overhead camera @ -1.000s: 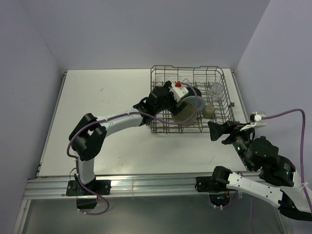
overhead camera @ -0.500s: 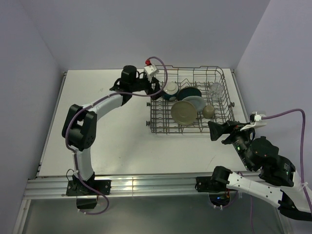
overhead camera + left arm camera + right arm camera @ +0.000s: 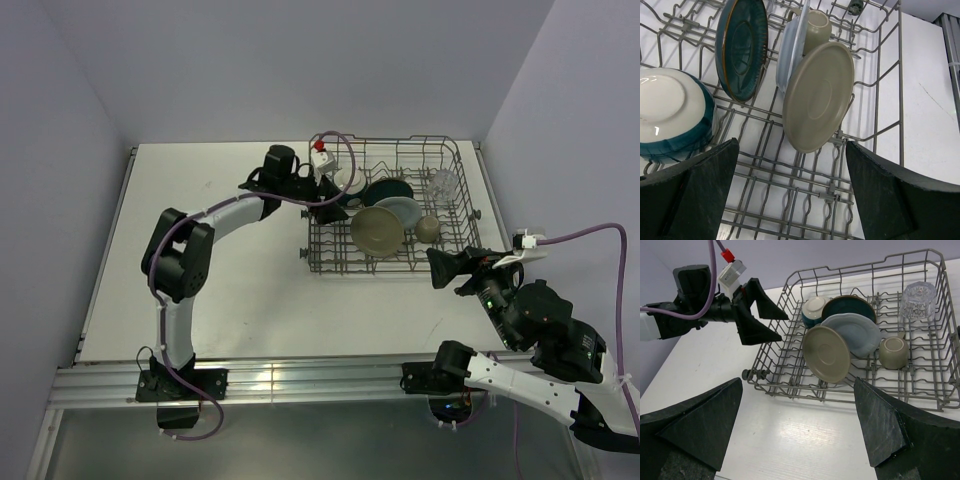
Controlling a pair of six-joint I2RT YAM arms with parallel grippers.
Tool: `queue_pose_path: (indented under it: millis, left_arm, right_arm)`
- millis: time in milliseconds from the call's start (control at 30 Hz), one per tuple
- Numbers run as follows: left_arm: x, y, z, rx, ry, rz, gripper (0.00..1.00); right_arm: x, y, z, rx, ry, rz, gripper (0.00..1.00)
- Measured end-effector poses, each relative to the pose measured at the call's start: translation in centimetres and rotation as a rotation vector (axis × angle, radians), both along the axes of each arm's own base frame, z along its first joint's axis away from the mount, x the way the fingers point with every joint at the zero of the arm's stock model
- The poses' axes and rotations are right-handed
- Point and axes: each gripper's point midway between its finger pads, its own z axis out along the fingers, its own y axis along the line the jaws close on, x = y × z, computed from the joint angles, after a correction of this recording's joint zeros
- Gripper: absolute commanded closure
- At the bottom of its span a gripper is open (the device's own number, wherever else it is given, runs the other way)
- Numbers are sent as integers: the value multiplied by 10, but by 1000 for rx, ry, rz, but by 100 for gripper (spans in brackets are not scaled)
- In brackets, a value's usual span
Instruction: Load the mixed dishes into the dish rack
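The dish rack (image 3: pixel 385 271) stands at the back right and holds all the dishes. The grey-beige plate (image 3: pixel 378 231), pale blue plate (image 3: pixel 408 209) and dark teal plate (image 3: pixel 390 188) stand on edge. The cream and teal bowl (image 3: pixel 350 183) lies at the left, the grey-brown mug (image 3: pixel 428 229) to the right, and the clear glass (image 3: pixel 444 182) at the far right. My left gripper (image 3: pixel 330 195) is open and empty over the rack's left end, beside the bowl (image 3: pixel 672 117). My right gripper (image 3: pixel 437 268) is open and empty just off the rack's front right corner.
The rack's wire floor (image 3: pixel 805 195) in front of the beige plate (image 3: pixel 817 97) holds nothing. White tabletop (image 3: pixel 805 440) lies in front of the rack. Grey walls close in behind and on both sides. My left forearm (image 3: pixel 235 212) stretches over the table's left half.
My left gripper pulled up and left out of the rack's middle, uncovering the bowl, then came back slightly right over the rack's left end. The right arm has not moved.
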Motion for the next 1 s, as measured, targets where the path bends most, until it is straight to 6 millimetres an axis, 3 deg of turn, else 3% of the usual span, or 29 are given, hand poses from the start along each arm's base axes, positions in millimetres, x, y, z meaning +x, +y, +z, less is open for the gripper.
queue_pose_path:
  millis: [400, 1000]
  left_arm:
    - [1, -15, -28, 38, 58, -36, 6]
    - [-12, -48, -47, 81, 76, -108, 5]
  right_arm:
    - [0, 0, 0, -6, -2, 1, 0]
    - [-2, -4, 2, 2, -13, 0, 0]
